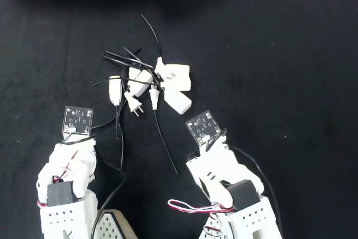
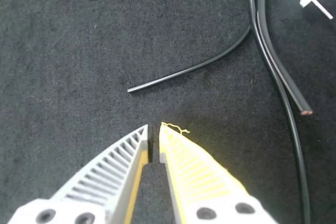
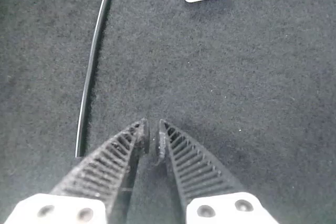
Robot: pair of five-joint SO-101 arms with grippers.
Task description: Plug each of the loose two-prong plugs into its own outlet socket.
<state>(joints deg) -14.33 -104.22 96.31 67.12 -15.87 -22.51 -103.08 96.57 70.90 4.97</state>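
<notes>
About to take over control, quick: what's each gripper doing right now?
Left gripper: closed, holding nothing.
Right gripper: closed, holding nothing.

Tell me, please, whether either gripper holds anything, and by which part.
Nothing is held; the left gripper and the right gripper are both shut and empty.

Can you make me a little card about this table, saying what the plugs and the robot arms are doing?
Table: black cloth
Plugs: white plugs with black cords, lying in a tangled pile mid-table
Sockets: white socket blocks at the pile's edge
Plugged in yet: at least two plugs lie loose with bare prongs
Left gripper: jaws shut, holding nothing, over bare cloth near a cord end
Right gripper: jaws shut, holding nothing, over bare cloth
</notes>
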